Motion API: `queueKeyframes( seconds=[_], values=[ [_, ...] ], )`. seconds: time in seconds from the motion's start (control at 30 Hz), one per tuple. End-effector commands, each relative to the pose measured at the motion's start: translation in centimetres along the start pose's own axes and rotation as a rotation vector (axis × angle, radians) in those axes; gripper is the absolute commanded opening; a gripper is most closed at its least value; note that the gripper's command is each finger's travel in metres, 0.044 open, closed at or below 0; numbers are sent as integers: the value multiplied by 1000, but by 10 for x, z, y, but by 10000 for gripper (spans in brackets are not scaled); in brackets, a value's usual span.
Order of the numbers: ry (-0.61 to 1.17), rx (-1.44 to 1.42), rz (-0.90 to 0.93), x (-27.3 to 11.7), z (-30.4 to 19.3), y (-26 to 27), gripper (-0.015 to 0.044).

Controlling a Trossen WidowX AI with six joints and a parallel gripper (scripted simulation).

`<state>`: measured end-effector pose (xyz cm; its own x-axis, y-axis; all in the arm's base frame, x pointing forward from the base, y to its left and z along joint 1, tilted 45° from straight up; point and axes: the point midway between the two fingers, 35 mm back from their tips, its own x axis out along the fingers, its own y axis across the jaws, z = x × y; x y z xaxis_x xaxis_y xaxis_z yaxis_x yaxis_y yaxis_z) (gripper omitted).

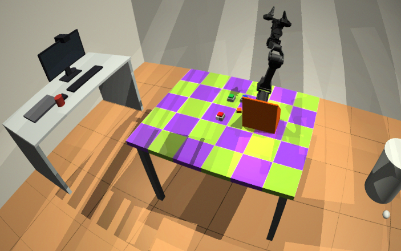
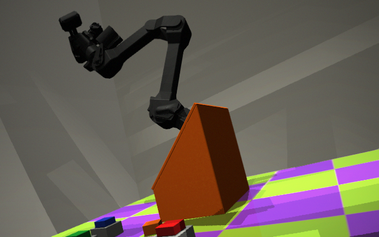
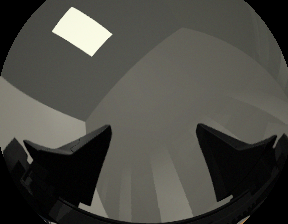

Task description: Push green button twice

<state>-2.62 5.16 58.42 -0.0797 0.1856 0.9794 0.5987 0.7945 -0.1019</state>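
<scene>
On the checkered table (image 1: 259, 174), the red button (image 1: 220, 114) sits nearest the front edge. Beyond it stand a small orange block (image 1: 239, 109) and a large orange wedge (image 1: 260, 115). The green button (image 1: 231, 96) lies farther back, near the arm's base. High above it and well apart, the gripper (image 1: 278, 16) points upward, its fingers spread wide around nothing.

Chequered surface, coloured buttons

Surface (image 1: 259, 146) chequered purple and lime; green button (image 1: 231, 96), red button (image 1: 220, 114), orange slab (image 1: 260, 114), black arm (image 1: 271, 62).
</scene>
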Motion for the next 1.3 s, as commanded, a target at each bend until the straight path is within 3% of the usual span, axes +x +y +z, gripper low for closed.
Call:
queueKeyframes(
  seconds=[0.0,0.1,0.33,0.73,1.03,1.27],
  values=[
    [18,4,-15,0,-6,-4,400],
    [241,41,-172,-10,-76,-40,400],
    [602,71,-337,-53,-181,-65,400],
    [1375,33,-394,-205,-330,-28,400],
    [1988,-112,-141,-348,-359,49,400],
    [2414,-373,362,-452,-318,107,400]
  ],
)
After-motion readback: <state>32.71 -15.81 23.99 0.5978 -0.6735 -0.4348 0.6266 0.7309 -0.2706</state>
